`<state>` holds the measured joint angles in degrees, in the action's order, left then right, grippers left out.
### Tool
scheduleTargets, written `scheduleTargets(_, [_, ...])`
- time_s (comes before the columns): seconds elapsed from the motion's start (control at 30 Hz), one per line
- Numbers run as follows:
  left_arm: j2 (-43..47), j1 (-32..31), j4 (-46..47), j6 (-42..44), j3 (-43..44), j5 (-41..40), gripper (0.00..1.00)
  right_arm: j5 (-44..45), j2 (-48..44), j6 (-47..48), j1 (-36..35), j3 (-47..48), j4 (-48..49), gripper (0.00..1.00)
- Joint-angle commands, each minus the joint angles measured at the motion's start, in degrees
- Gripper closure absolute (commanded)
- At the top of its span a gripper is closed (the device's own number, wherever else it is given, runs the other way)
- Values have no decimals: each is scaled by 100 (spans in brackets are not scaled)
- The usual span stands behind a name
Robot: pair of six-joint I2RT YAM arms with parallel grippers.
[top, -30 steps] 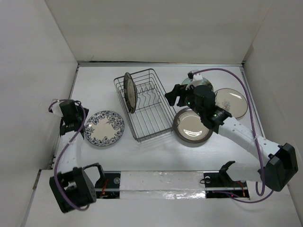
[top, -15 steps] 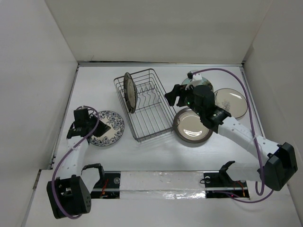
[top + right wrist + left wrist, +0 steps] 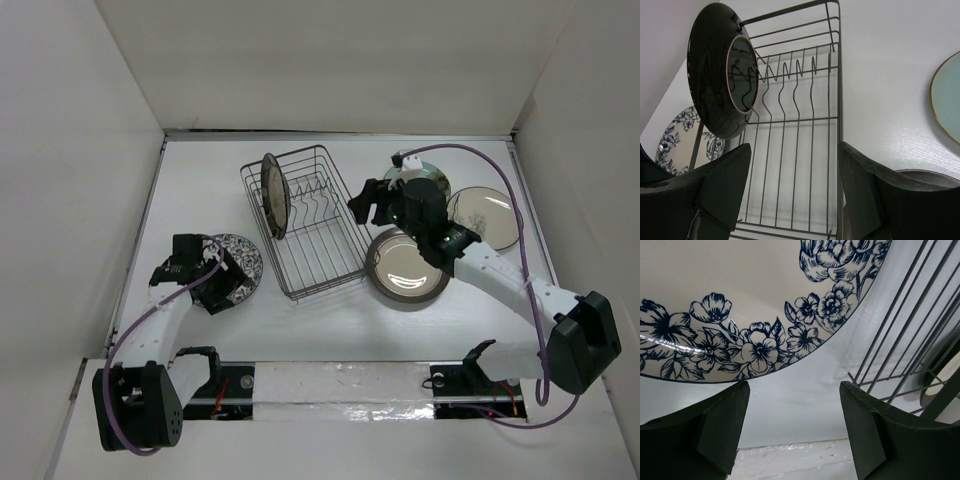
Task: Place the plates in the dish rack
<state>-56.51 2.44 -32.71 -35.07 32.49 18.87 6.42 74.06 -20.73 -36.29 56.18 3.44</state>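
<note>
The dish rack (image 3: 322, 240) stands mid-table with a dark brown plate (image 3: 273, 195) upright at its far end. The blue-and-white floral plate (image 3: 243, 256) lies flat to the left of the rack. My left gripper (image 3: 220, 290) hangs open over that plate's near rim, empty. In the left wrist view the floral plate (image 3: 740, 300) fills the top, just past the left gripper (image 3: 794, 387). My right gripper (image 3: 365, 205) hovers open and empty at the rack's right side. In the right wrist view the right gripper (image 3: 792, 150) faces the dish rack (image 3: 790, 120) and the dark plate (image 3: 720, 70).
A brown-rimmed cream plate (image 3: 405, 268) lies right of the rack. A pale teal plate (image 3: 430, 180) sits mostly under the right arm. A cream plate with a branch motif (image 3: 490, 217) lies at the far right. White walls close in the left, right and back.
My left arm has swung right from the left wall to the floral plate's near rim. The right arm has barely moved.
</note>
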Motion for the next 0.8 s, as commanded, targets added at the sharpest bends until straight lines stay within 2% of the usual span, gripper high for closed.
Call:
scheduleTargets(0.0, [-254,-112,-183,53,91,46,29,44,12,78,87,182,201,24])
scheduleTargets(0.2, [-694,-445,-491,123,486,-252,28,18,91,87,87,200,201,24])
scheduleTargets(0.4, [-590,-394,-245,-315,301,-612,28,0,170,87,87,209,209,24])
scheduleTargets(0.63, [-536,-174,825,-817,187,-824,29,9,126,96,140,200,183,24])
scheduleTargets(0.77, [-843,-173,1363,-844,363,-1052,29,-17,117,104,140,191,183,24])
